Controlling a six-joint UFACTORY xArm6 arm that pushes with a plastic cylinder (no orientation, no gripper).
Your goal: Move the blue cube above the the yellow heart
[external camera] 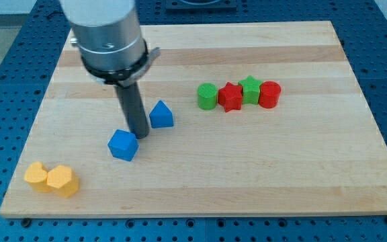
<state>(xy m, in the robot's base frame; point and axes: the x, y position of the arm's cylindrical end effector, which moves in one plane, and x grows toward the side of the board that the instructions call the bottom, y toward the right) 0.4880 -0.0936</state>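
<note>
The blue cube (123,144) lies left of the board's middle. My tip (140,135) stands just to its upper right, touching or nearly touching it. The yellow heart (36,176) lies at the board's lower left corner, well below and left of the cube. A yellow hexagonal block (62,180) sits tight against the heart's right side.
A blue triangular block (160,115) sits just right of the rod. A row of a green cylinder (207,96), red star (231,97), green star (250,89) and red cylinder (269,94) lies right of centre. The wooden board (261,175) rests on a blue perforated table.
</note>
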